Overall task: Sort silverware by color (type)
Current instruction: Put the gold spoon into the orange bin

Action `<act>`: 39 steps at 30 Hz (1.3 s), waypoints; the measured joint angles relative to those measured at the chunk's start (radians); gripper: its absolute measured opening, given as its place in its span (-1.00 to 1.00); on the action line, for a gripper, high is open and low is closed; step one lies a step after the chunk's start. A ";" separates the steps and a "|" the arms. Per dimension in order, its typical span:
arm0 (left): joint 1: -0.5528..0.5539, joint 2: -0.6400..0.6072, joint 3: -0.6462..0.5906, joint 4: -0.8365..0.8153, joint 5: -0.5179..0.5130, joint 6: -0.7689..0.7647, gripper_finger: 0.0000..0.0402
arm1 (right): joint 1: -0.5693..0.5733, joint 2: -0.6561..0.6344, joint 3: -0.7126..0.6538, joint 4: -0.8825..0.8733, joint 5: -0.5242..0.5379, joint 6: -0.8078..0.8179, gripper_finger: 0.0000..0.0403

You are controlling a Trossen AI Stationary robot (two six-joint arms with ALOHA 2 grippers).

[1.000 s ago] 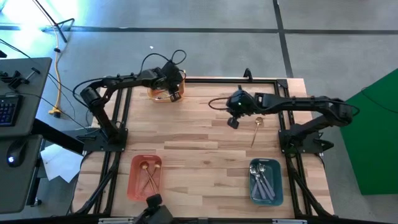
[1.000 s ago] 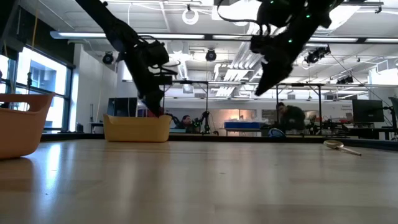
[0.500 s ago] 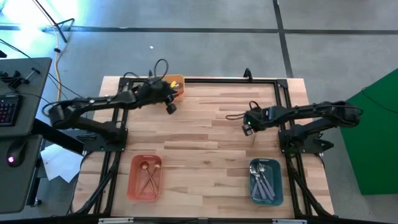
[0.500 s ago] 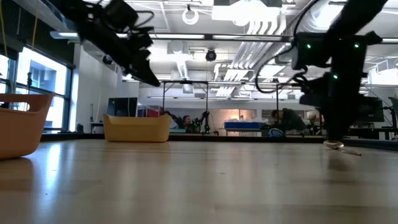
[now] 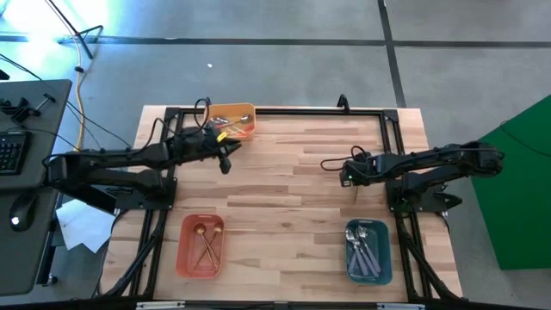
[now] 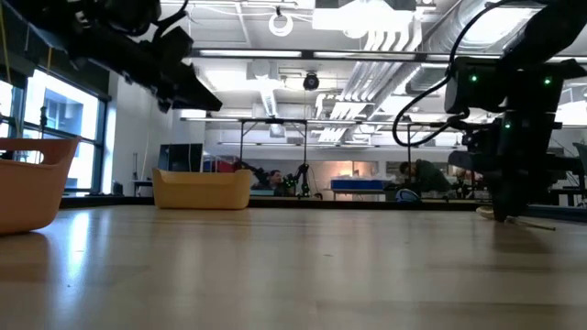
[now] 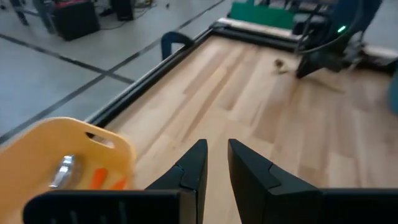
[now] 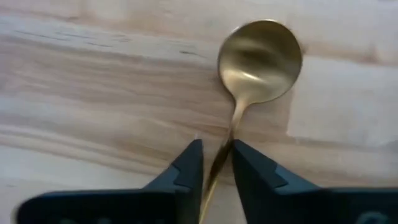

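On the table [image 5: 284,181], seen from above, the right hand [image 5: 348,172] sits low at about 3 o'clock from the table's middle, over the gold spoon [image 8: 256,73] that lies on the bare wood there. In the right wrist view its two dark fingers [image 8: 186,171] stand on either side of the spoon's thin handle, just below the round bowl, with only a narrow gap between them; whether they already press on the handle cannot be told. In the low view the same hand [image 6: 503,215] reaches down to the table surface.

The left hand [image 5: 225,160] hangs above the table at about 10 o'clock, just beside the orange bin [image 5: 231,123] at 11 o'clock. Its fingers [image 7: 193,167] are slightly parted and hold nothing. The left wrist view shows the bin's rim [image 7: 74,134] close by, with a silver spoon with an orange handle [image 7: 68,171] inside.

At 7 o'clock the red bin [image 5: 201,245] holds several gold spoons [image 5: 205,244]. At 5 o'clock the teal bin [image 5: 368,251] holds a bunch of silver spoons [image 5: 365,250]; their handle colour is too small to tell.

No readable writing, brand or label shows on any of these things.
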State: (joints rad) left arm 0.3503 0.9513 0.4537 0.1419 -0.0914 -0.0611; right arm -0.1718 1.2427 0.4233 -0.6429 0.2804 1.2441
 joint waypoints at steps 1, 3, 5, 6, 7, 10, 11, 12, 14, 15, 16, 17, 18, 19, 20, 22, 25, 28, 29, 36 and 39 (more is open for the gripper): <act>-0.006 -0.002 -0.021 0.033 0.009 -0.017 -0.74 | 0.004 0.001 0.000 0.006 0.005 -0.017 -0.75; -0.018 -0.001 -0.066 0.119 0.041 -0.047 -0.74 | 0.016 0.006 0.007 0.020 0.022 -0.073 -0.91; -0.027 0.003 -0.103 0.201 0.073 -0.070 -0.74 | 0.027 0.007 0.015 0.039 0.039 -0.135 -0.96; -0.030 0.004 -0.119 0.241 0.089 -0.081 -0.74 | 0.030 0.008 0.016 0.059 0.046 -0.165 -0.95; -0.032 0.005 -0.133 0.280 0.104 -0.091 -0.74 | 0.033 0.009 0.019 0.089 0.053 -0.198 -0.94; -0.032 0.006 -0.151 0.332 0.172 -0.110 -0.74 | 0.044 0.010 0.029 0.292 0.053 -0.311 -0.97; -0.032 0.006 -0.151 0.337 0.185 -0.118 -0.74 | 0.049 0.008 0.029 0.366 0.051 -0.360 -0.98; -0.034 0.006 -0.151 0.341 0.195 -0.121 -0.73 | 0.054 0.010 0.025 0.435 0.045 -0.409 -0.98; -0.040 0.006 -0.151 0.347 0.210 -0.121 -0.71 | 0.062 0.011 0.020 0.572 0.037 -0.505 -0.98; -0.043 0.006 -0.151 0.358 0.212 -0.121 -0.68 | 0.064 0.011 0.021 0.662 0.038 -0.554 -0.98; -0.047 0.006 -0.151 0.373 0.214 -0.121 -0.66 | 0.066 0.010 0.023 0.740 0.038 -0.603 -0.98; -0.052 0.008 -0.151 0.394 0.217 -0.121 -0.62 | 0.068 0.009 0.023 0.811 0.036 -0.653 -0.99; -0.057 0.014 -0.151 0.416 0.221 -0.121 -0.58 | 0.068 0.009 0.023 0.875 0.028 -0.703 -0.99; -0.061 0.021 -0.151 0.439 0.227 -0.121 -0.54 | 0.068 0.009 0.023 0.941 0.016 -0.747 -0.99; -0.067 0.032 -0.151 0.468 0.233 -0.121 -0.49 | 0.068 0.010 0.023 1.012 0.003 -0.789 -0.99; -0.082 0.069 -0.151 0.549 0.239 -0.120 -0.39 | 0.068 0.009 0.023 1.150 -0.003 -0.867 -0.99; -0.101 0.153 -0.151 0.686 0.239 -0.113 -0.25 | 0.068 0.009 0.023 1.323 -0.028 -0.967 -0.99; -0.111 0.263 -0.151 0.880 0.239 -0.111 -0.15 | 0.065 0.008 0.027 1.455 -0.106 -1.055 -0.99; -0.110 0.300 -0.149 0.936 0.239 -0.111 -0.13 | 0.062 0.008 0.032 1.484 -0.141 -1.078 -0.99; -0.110 0.540 0.031 1.021 0.305 -0.086 -0.11 | 0.061 0.021 0.104 1.524 -0.233 -1.193 -1.00; -0.110 0.614 0.132 1.022 0.340 -0.060 -0.12 | 0.061 0.038 0.129 1.528 -0.239 -1.216 -1.00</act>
State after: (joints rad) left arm 0.2405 1.5648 0.5856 1.1637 0.2483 -0.1211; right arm -0.1113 1.2802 0.5522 0.8851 0.0410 0.0286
